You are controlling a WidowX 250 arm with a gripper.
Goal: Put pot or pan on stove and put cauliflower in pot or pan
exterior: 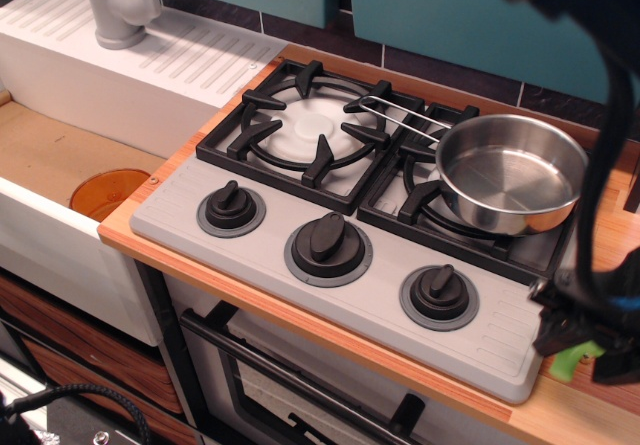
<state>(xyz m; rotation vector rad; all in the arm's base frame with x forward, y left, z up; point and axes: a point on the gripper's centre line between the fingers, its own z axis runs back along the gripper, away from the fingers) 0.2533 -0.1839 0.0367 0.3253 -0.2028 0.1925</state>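
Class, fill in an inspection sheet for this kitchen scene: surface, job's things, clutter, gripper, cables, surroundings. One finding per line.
Surface: wooden counter holding a grey stove with three black knobs.
Job's things: steel pan sits on the right burner, empty, its wire handle reaching toward the left burner; green cauliflower is at the gripper right of the stove, mostly hidden.
Clutter: nothing seen.
Gripper: black gripper low over the counter, jaws around the cauliflower; whether they have shut cannot be told.
Cables: black cables hang down to the gripper.
Surroundings: sink on the left with an orange disc inside, grey tap, teal wall panels.
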